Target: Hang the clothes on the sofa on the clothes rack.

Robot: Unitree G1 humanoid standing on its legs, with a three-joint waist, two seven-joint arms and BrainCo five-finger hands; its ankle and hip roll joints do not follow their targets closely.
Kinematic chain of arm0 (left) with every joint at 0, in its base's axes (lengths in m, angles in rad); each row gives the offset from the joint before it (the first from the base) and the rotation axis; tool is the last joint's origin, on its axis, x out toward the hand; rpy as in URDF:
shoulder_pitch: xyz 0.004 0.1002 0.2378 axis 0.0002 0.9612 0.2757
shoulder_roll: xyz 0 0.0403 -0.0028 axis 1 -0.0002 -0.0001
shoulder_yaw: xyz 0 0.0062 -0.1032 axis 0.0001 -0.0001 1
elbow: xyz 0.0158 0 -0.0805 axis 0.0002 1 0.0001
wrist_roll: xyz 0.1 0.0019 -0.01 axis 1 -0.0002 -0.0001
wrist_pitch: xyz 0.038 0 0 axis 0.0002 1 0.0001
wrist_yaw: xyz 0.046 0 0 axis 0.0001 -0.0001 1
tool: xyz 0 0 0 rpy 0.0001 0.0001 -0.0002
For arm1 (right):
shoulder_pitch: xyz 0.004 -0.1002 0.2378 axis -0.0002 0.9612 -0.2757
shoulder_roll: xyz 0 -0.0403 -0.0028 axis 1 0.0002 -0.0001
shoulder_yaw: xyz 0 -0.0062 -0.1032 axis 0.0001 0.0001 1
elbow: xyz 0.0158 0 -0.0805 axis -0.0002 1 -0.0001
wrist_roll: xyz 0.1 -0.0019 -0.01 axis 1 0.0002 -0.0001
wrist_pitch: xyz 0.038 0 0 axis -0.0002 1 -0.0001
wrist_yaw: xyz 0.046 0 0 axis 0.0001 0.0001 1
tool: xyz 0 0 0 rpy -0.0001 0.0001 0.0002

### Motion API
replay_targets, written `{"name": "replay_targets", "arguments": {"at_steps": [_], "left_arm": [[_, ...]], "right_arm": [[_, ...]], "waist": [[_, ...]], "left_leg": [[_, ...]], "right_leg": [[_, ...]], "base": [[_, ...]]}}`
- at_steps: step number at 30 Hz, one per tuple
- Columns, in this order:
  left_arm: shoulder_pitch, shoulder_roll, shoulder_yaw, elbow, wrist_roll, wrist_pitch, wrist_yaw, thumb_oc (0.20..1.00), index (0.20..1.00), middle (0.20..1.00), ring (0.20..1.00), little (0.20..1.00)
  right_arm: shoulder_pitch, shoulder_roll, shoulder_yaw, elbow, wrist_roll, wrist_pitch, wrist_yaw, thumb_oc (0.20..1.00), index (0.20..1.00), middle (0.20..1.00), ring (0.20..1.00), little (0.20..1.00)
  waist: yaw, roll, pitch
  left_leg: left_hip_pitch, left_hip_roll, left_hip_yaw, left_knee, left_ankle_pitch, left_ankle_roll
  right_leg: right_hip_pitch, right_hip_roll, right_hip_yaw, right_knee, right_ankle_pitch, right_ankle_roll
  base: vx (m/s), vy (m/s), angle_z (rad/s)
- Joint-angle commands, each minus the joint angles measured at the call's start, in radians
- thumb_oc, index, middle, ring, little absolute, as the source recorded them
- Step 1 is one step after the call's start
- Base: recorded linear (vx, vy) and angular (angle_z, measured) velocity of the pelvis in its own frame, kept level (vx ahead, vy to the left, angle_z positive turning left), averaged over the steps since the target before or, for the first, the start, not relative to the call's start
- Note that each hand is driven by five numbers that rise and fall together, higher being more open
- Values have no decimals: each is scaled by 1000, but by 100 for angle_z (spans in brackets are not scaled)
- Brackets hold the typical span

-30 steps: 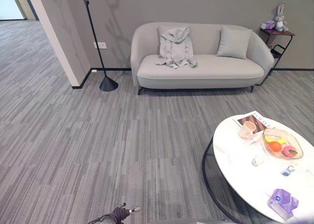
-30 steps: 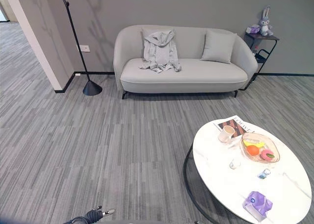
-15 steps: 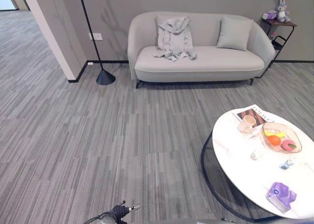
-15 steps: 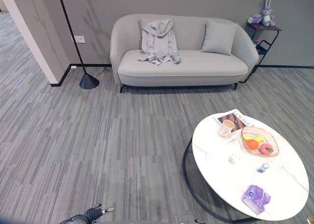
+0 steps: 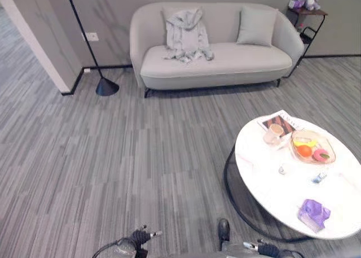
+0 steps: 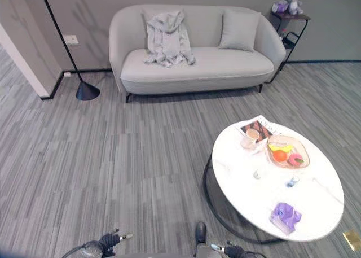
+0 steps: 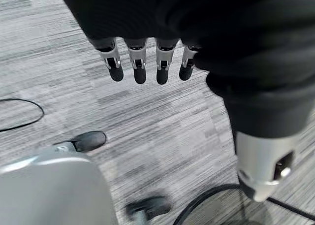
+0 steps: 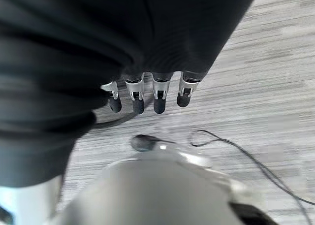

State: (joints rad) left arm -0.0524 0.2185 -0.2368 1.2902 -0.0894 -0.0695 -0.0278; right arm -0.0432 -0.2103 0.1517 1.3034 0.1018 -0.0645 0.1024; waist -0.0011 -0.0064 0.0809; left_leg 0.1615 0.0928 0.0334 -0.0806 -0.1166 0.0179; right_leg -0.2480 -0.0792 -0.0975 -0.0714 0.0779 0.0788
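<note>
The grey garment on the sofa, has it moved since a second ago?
No. The grey garment still hangs over the sofa backrest, left of the cushion. The whole scene has shifted, sofa included, so the camera moved.

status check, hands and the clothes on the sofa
Left hand and right hand open, empty, hanging low. Grey garment draped on sofa, untouched. Round white table off to the right, floor path ahead open.
</note>
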Motion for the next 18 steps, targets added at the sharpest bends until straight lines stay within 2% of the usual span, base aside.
{"name": "replay_targets", "arguments": {"at_steps": [1,2,4,5,6,7,8,9,10,11,14,15,16,17,18], "left_arm": [[-54,-11,-18,-10,0,-22,-9,1000,1000,1000,1000,1000],[-49,-10,-12,-8,-4,-21,-9,1000,1000,1000,1000,1000],[-33,-6,-5,-15,-7,-21,-11,1000,1000,1000,1000,1000],[-33,-6,-5,-15,-7,-21,-11,1000,1000,1000,1000,1000],[-18,1,4,-44,-15,-18,-20,1000,1000,1000,1000,1000],[-9,2,14,-68,-25,-14,-27,1000,1000,1000,1000,1000],[-8,2,17,-83,-33,-10,-34,1000,1000,1000,1000,1000],[-12,8,17,-100,-44,-12,-37,1000,1000,1000,1000,1000],[-12,8,17,-100,-44,-12,-37,1000,1000,1000,1000,1000],[-22,14,15,-97,-58,-16,-32,1000,1000,1000,1000,1000],[-28,18,11,-100,-69,-19,-32,1000,1000,1000,1000,1000],[-26,22,7,-117,-71,-18,-36,1000,1000,1000,1000,1000],[-25,24,8,-128,-70,-16,-41,1000,1000,1000,1000,1000],[-25,24,8,-129,-70,-16,-41,1000,1000,1000,1000,1000],[-25,26,14,-128,-68,-15,-45,1000,1000,1000,1000,1000]], "right_arm": [[7,30,24,0,5,-12,9,1000,1000,1000,1000,1000],[11,24,27,1,-6,-17,10,1000,1000,1000,1000,1000],[21,5,28,-12,-7,-27,13,1000,1000,1000,1000,1000],[21,4,28,-12,-7,-27,13,1000,1000,1000,1000,1000],[33,-8,26,-25,-7,-32,12,1000,1000,1000,1000,1000],[45,-19,21,-44,-1,-34,9,1000,1000,1000,1000,1000],[48,-30,16,-59,7,-35,7,1000,1000,1000,1000,1000],[44,-39,13,-74,17,-34,0,1000,1000,1000,1000,1000],[44,-39,13,-74,17,-34,0,1000,1000,1000,1000,1000],[34,-45,11,-79,26,-31,-4,1000,1000,1000,1000,1000],[31,-46,1,-87,33,-31,-5,1000,1000,1000,1000,1000],[33,-50,-11,-95,36,-31,-8,1000,1000,1000,1000,1000],[32,-49,-12,-97,35,-32,-9,1000,1000,1000,1000,1000],[33,-50,-12,-97,35,-31,-9,1000,1000,1000,1000,1000],[23,-42,-7,-97,29,-31,-9,1000,1000,1000,1000,1000]], "waist": [[7,40,8],[-1,35,-8],[-10,30,-40],[-11,30,-41],[-8,31,-55],[-1,15,-57],[6,-8,-43],[23,-44,-3],[23,-44,-3],[43,-61,36],[65,-58,65],[82,-51,72],[93,-44,79],[95,-45,83],[126,-27,81]], "left_leg": [[84,-69,-57,-7,92,-40],[91,-50,-66,-7,103,-35],[98,-5,-57,-7,139,-36],[98,-5,-58,-7,139,-36],[114,36,-42,11,196,-38],[61,62,-21,164,187,-34],[-11,72,-12,321,175,-30],[-127,72,-14,567,139,-20],[-127,72,-14,567,139,-20],[-221,74,2,652,121,-17],[-290,73,22,590,101,-31],[-321,84,54,396,123,-51],[-306,79,61,298,134,-64],[-295,78,64,289,137,-65],[-319,61,32,91,192,-78]], "right_leg": [[-9,33,-17,-16,21,-49],[1,46,-12,-16,55,-34],[13,57,-7,-16,75,-24],[13,58,-8,-16,75,-24],[45,75,-8,-16,72,-24],[99,78,-7,-16,58,-31],[127,60,-3,-16,60,-36],[176,37,-4,-16,61,-55],[176,37,-4,-16,61,-55],[223,27,-7,-16,36,-58],[270,35,-12,-16,17,-58],[299,47,-20,-16,2,-53],[315,53,-16,-16,-5,-52],[321,52,-14,-16,-6,-52],[347,71,-5,-16,-19,-54]], "base": [[312,-173,86],[433,-245,61],[402,-261,24],[408,-266,46],[433,-294,56],[529,-410,55],[426,-450,46],[226,-293,38],[244,-299,17],[181,-134,-21],[246,-43,12],[312,87,5],[317,86,2],[331,155,11],[245,120,0]]}}
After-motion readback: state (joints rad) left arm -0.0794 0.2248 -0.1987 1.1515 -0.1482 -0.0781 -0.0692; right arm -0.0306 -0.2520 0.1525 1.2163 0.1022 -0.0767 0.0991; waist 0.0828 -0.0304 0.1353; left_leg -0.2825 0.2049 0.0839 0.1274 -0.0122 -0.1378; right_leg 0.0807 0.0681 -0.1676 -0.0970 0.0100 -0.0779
